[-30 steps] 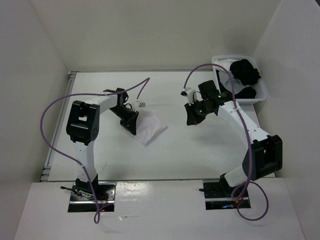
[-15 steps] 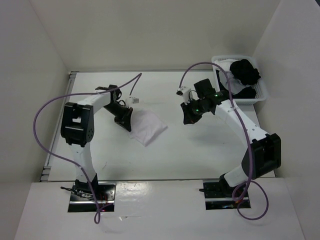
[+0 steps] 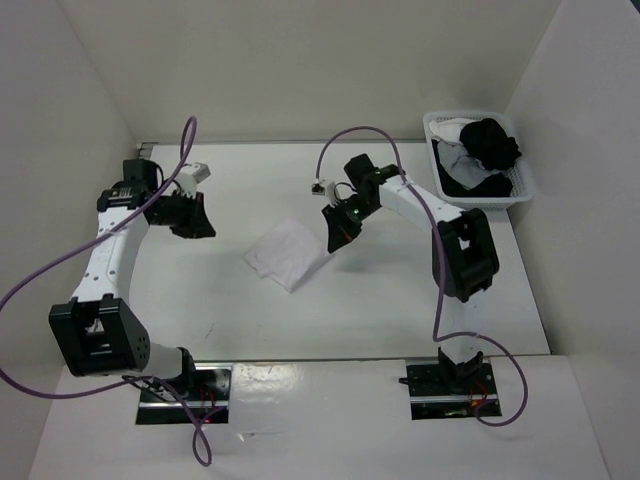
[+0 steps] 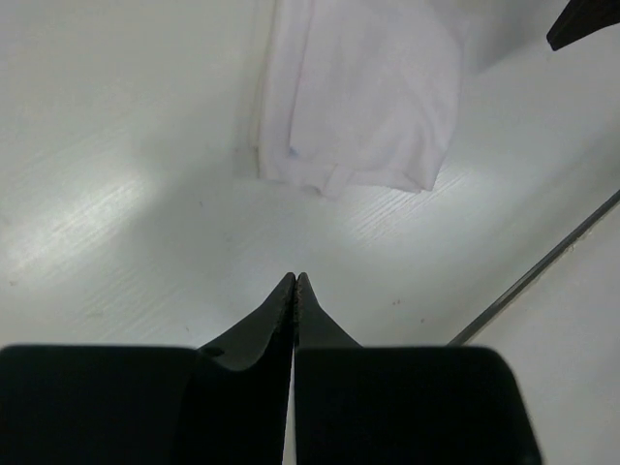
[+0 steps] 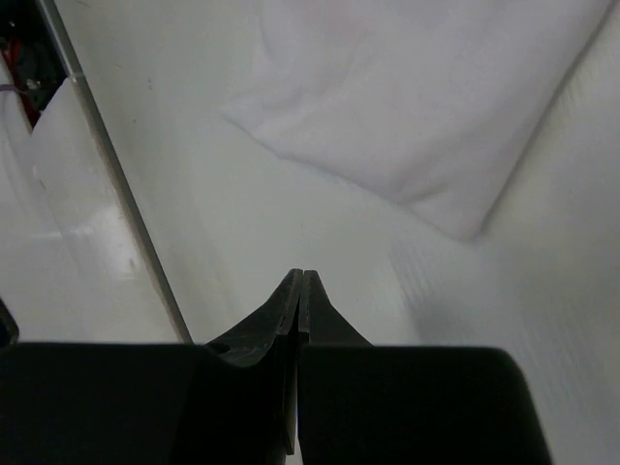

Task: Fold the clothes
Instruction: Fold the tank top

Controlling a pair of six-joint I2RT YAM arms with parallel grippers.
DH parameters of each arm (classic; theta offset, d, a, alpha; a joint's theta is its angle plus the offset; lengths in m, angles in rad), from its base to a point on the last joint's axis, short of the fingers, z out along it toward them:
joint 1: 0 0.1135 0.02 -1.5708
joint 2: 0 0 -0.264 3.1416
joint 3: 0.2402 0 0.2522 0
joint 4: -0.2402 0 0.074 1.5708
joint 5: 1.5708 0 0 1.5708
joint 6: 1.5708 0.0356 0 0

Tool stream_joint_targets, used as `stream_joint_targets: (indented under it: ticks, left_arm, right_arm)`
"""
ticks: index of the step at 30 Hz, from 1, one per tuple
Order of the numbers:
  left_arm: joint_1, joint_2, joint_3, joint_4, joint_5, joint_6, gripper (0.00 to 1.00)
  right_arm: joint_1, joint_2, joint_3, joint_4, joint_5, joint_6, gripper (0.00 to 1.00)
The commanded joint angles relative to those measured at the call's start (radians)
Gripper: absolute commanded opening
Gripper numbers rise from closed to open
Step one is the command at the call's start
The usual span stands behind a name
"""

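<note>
The clothes, one white garment (image 3: 288, 252), lie folded into a small flat packet in the middle of the table; the left wrist view has the garment (image 4: 368, 97) ahead of the fingers, and the right wrist view shows the garment (image 5: 426, 107) too. My left gripper (image 3: 198, 222) hangs left of it, apart from it, shut and empty; its tips (image 4: 294, 281) meet with nothing between. My right gripper (image 3: 336, 236) hovers just right of the packet, shut and empty, its tips (image 5: 300, 276) pressed together.
A white lattice basket (image 3: 522, 160) at the back right corner holds dark and white clothing (image 3: 488, 142). Purple cables loop from both arms. White walls close in the table on the left, back and right. A metal rail (image 5: 116, 174) edges the tabletop.
My left gripper has pulled away from the garment toward the back left. My right gripper has swung left to the garment's right edge. The garment has stayed where it was.
</note>
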Motion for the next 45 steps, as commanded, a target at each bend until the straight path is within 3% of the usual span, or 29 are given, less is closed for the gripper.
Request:
stream_joint_targets:
  ticks: [1,12,16,17,20,21,24,40,45]
  left_arm:
    - [0.046,-0.047,-0.062,0.05,-0.009,-0.037,0.03]
    - [0.078,-0.094,-0.119,0.118,-0.072,-0.085,0.17]
    - [0.078,-0.072,-0.119,0.127,-0.082,-0.094,0.4]
    - [0.078,-0.072,-0.119,0.127,-0.069,-0.094,0.54]
    - [0.078,-0.072,-0.119,0.127,-0.069,-0.085,0.76]
    - [0.078,-0.072,-0.119,0.127,-0.069,-0.085,0.88]
    - [0.078,-0.072,-0.119,0.127,-0.069,-0.085,1.0]
    - [0.078,-0.054,-0.119,0.127,-0.08,-0.085,1.0]
    - [0.078,-0.045,-0.119,0.127,-0.071,-0.085,1.0]
  right_arm:
    - [0.008,0.065,0.129,-0.092,-0.183,-0.09,0.0]
    - [0.074,0.371,0.432,-0.383,-0.338,-0.288,0.0]
    - [0.112,0.469,0.491,-0.422,-0.35,-0.321,0.0]
    - [0.121,0.481,0.516,-0.422,-0.35,-0.321,0.0]
    - [0.121,0.532,0.574,-0.422,-0.372,-0.308,0.0]
    - [0.121,0.544,0.588,-0.422,-0.372,-0.298,0.0]
    - [0.121,0.589,0.614,-0.422,-0.381,-0.298,0.0]
    - [0.13,0.736,0.647,-0.422,-0.343,-0.29,0.0]
    - [0.13,0.549,0.625,-0.422,-0.333,-0.269,0.0]
